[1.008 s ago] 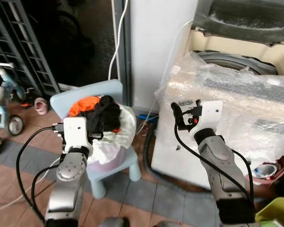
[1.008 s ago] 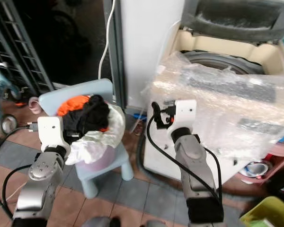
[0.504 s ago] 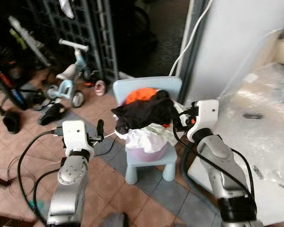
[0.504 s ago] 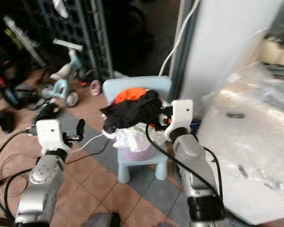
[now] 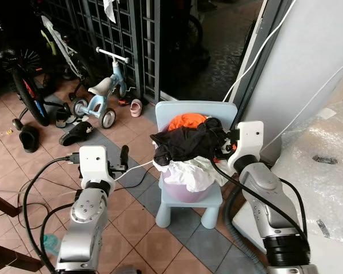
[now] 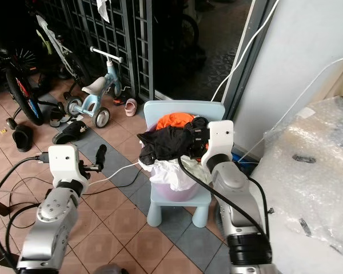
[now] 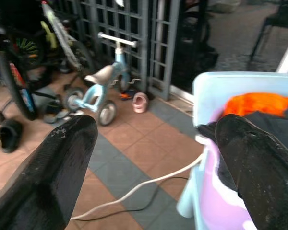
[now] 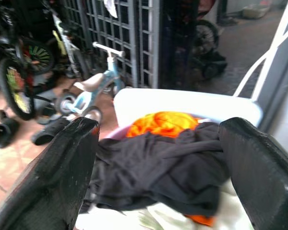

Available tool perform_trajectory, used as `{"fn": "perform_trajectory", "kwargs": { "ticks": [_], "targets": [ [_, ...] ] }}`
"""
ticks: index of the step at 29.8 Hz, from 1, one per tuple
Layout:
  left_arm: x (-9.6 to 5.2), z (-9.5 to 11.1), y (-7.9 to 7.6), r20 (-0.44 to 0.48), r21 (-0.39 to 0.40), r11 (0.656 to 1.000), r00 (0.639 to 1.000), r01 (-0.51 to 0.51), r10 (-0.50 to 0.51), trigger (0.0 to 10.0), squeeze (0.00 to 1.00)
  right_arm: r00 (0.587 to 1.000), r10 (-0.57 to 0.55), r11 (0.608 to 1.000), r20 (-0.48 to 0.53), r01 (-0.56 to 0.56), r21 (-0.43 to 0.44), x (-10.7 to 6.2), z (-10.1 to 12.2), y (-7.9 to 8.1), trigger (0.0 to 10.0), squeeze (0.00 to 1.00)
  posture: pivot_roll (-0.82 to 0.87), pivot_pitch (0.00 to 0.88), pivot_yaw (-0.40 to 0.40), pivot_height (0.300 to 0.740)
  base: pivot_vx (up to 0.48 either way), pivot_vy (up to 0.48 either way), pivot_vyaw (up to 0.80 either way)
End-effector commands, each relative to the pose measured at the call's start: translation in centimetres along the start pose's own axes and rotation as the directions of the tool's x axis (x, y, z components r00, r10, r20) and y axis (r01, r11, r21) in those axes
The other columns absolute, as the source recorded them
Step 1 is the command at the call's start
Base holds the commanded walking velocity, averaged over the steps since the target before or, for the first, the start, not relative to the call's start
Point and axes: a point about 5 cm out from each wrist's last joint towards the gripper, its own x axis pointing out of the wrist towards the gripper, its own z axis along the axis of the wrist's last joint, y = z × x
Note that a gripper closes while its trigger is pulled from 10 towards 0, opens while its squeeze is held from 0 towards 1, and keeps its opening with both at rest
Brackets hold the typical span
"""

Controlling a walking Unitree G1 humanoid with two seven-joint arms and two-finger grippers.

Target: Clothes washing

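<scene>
A heap of black, orange and white clothes (image 5: 186, 145) fills a pink basket (image 5: 186, 191) on a small blue chair (image 5: 191, 200) at 12 o'clock, the right hand (image 8: 158, 158) spread apart just beside it, the left hand (image 7: 153, 163) also apart at 9 o'clock.

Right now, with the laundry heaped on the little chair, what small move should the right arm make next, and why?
Probably ease the right gripper forward and down onto the black garment. Its fingers are open and the garment lies on top of the pile, over the orange cloth and white clothes, in the pink basin on the blue chair.
</scene>
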Motion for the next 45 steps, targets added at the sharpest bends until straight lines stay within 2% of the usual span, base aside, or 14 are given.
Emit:
{"fn": "perform_trajectory", "kwargs": {
  "ticks": [1, 3, 7, 9, 10, 12, 15, 17, 24, 32, 34, 35, 36, 45],
  "targets": [
    [0.0, 0.2, -0.8, 0.008, -0.010, 0.999, 0.999, 0.031, -0.031, 10.0, 0.00, 0.999, -0.033, 0.999, -0.028, 0.032, -0.010, -0.3, -0.4, -1.1, 10.0, 0.00, -0.03, 0.000, -0.018, 0.740, 0.405, 0.000, 0.00],
    [0.0, 0.2, -0.9, 0.008, -0.009, 0.999, 0.999, 0.033, -0.033, 10.0, 0.00, 0.996, -0.070, 0.994, -0.055, 0.065, -0.092, -0.2, -0.7, -1.2, 10.0, 0.00, -0.03, 0.000, -0.019, 0.740, 0.405, 0.000, 0.00],
    [-0.1, 0.2, -0.9, 0.006, -0.009, 0.999, 0.999, 0.035, -0.035, 10.0, 0.00, 0.997, -0.001, 1.000, -0.074, 0.001, -0.007, -0.2, -0.8, -0.3, 10.0, 0.00, -0.03, 0.000, -0.021, 0.740, 0.389, 0.000, 0.00],
    [-0.2, 0.1, -0.9, 0.004, -0.008, 0.999, 0.999, 0.035, -0.035, 10.0, 0.00, 0.997, 0.011, 1.000, -0.082, -0.012, -0.006, -0.2, -0.8, -0.1, 10.0, 0.00, -0.03, 0.000, -0.022, 0.740, 0.366, 0.000, 0.00],
    [-0.2, 0.1, -0.9, 0.003, -0.009, 0.999, 0.999, 0.034, -0.034, 10.0, 0.00, 0.997, 0.019, 1.000, -0.081, -0.021, -0.023, -0.2, -0.8, 0.0, 10.0, 0.00, -0.03, 0.000, -0.024, 0.740, 0.300, 0.000, 0.00],
    [-0.3, 0.0, -0.9, -0.001, -0.006, 0.999, 1.000, 0.031, -0.031, 10.0, 0.00, 0.991, 0.041, 0.990, -0.125, -0.057, -0.128, -0.1, -1.5, 0.2, 10.0, 0.00, -0.02, 0.000, -0.030, 0.740, 0.287, 0.000, 0.00],
    [-0.5, 0.0, -0.8, -0.007, -0.003, 1.000, 1.000, 0.027, -0.027, 10.0, 0.00, 0.987, 0.063, 0.976, -0.146, -0.091, -0.197, -0.1, -1.8, 0.4, 10.0, 0.00, -0.01, 0.000, -0.031, 0.740, 0.276, 0.000, 0.00],
    [-0.7, -0.1, -0.8, -0.011, 0.000, 1.000, 1.000, 0.014, -0.014, 10.0, 0.00, 0.985, 0.082, 0.977, -0.153, -0.110, -0.184, -0.1, -1.9, 0.5, 10.0, 0.00, 0.01, 0.000, -0.039, 0.740, 0.137, 0.000, 0.00],
    [-2.6, -1.0, 0.5, -0.094, 0.016, 1.000, 0.995, -0.022, 0.024, 10.0, 0.00, 0.967, 0.052, 0.986, -0.251, -0.089, -0.139, 1.2, -3.3, 0.8, 10.0, 0.00, 0.06, 0.053, -0.052, 0.740, 0.000, 0.000, 0.57],
    [-4.3, -1.2, 0.8, -0.141, 0.000, 1.000, 0.990, -0.022, 0.022, 10.0, 0.00, 0.959, 0.042, 0.989, -0.281, -0.080, -0.125, 2.1, -4.0, 1.3, 10.0, 0.00, 0.11, 0.124, -0.051, 0.740, 0.000, 0.000, 0.00],
    [-5.5, -1.0, 0.7, -0.150, 0.001, 1.000, 0.989, -0.015, 0.015, 10.0, 0.00, 0.952, 0.007, 0.989, -0.305, -0.051, -0.137, 2.7, -4.7, 1.4, 10.0, 0.00, 0.15, 0.170, -0.060, 0.740, 0.000, 0.000, 0.00],
    [-5.5, -1.0, 0.7, -0.150, 0.001, 1.000, 0.989, -0.015, 0.015, 10.0, 0.00, 0.952, 0.007, 0.989, -0.305, -0.051, -0.137, 2.7, -4.7, 1.4, 10.0, 0.00, 0.15, 0.170, -0.060, 0.740, 0.000, 0.000, 0.00],
    [-6.6, -0.7, 0.7, -0.161, 0.008, 1.000, 0.987, -0.018, 0.019, 10.0, 0.00, 0.946, -0.029, 0.989, -0.321, -0.020, -0.148, 3.0, -5.2, 1.4, 10.0, 0.00, 0.17, 0.189, -0.066, 0.740, 0.000, 0.000, 0.00],
    [-9.1, -0.6, 1.0, -0.210, 0.014, 0.999, 0.976, -0.053, 0.055, 10.0, 0.00, 0.932, -0.091, 0.979, -0.352, 0.018, -0.205, 3.9, -6.5, 1.6, 10.0, 0.00, 0.22, 0.243, -0.084, 0.740, 0.000, 0.000, 0.00]
  ]
}}
